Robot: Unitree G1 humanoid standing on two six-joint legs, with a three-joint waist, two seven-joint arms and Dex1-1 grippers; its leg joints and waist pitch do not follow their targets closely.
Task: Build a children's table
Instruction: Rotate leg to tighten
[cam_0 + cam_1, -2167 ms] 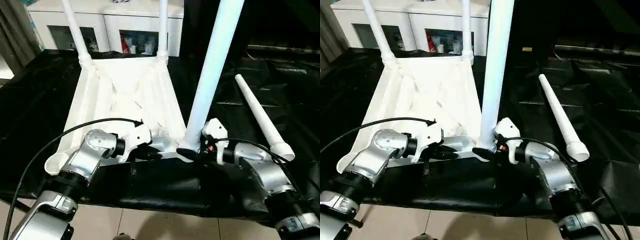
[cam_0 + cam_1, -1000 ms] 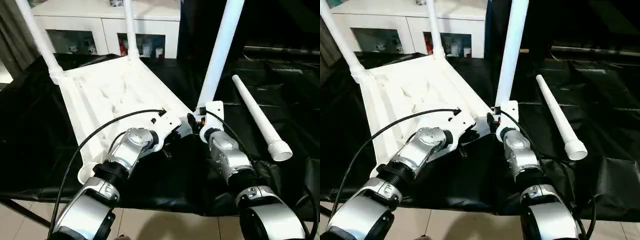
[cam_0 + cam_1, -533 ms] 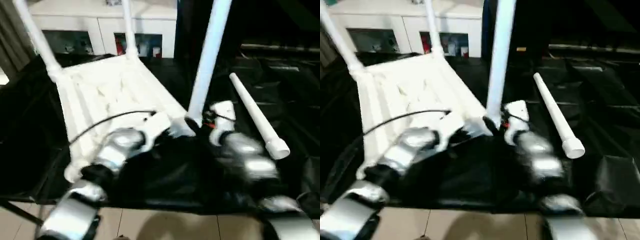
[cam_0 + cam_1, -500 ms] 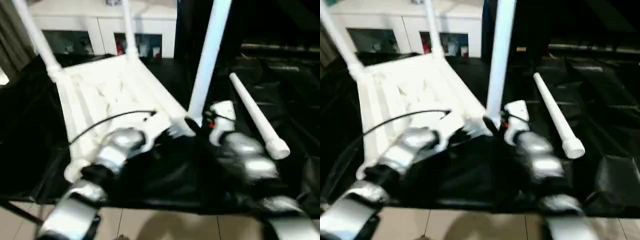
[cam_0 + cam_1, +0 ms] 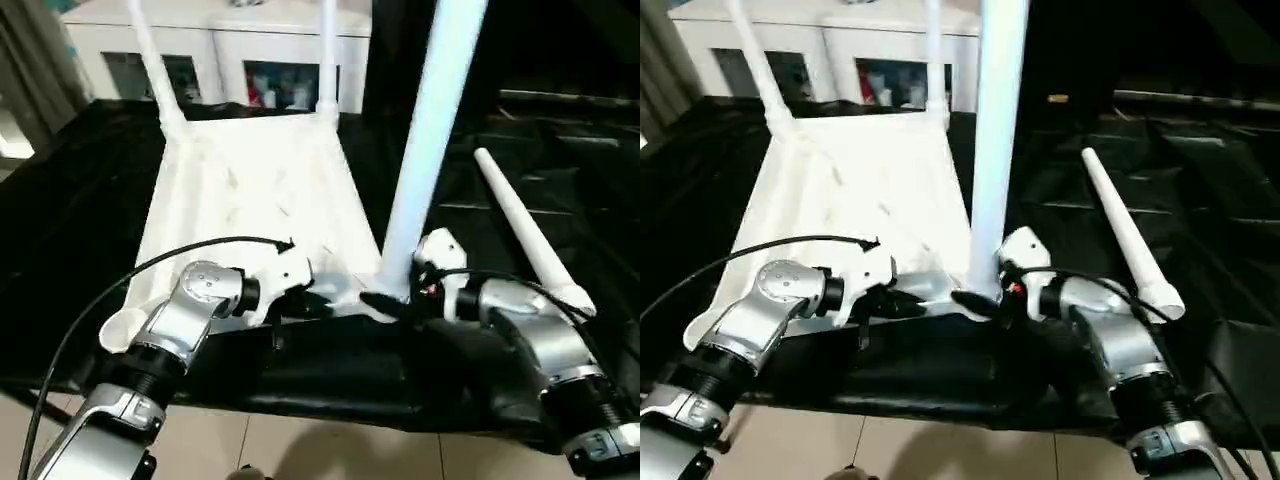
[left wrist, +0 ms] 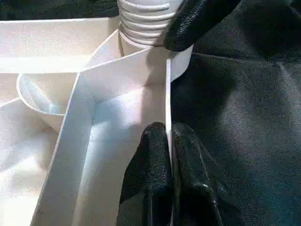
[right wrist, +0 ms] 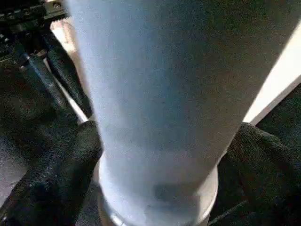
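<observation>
The white tabletop (image 5: 250, 200) lies upside down, ribs up, on the black cover. Two white legs (image 5: 148, 50) (image 5: 327, 50) stand in its far corner sockets. A third leg (image 5: 430, 130) stands upright in the near right socket, and my right gripper (image 5: 385, 300) is shut around its base, with black fingers (image 7: 61, 174) on both sides of the tube. My left gripper (image 6: 169, 141) is shut on the thin near rim (image 6: 168, 94) of the tabletop, close to that socket. The fourth leg (image 5: 525, 235) lies loose on the cover to the right.
The near left corner socket (image 5: 120, 330) holds nothing. A white glass-door cabinet (image 5: 220, 60) stands behind the work surface. The black cover's front edge (image 5: 330, 405) runs just below my forearms, with tiled floor beneath.
The tabletop has swung from skewed back to square with me, its near right corner coming closer. Both grippers moved with it and kept their holds. The loose leg stayed put.
</observation>
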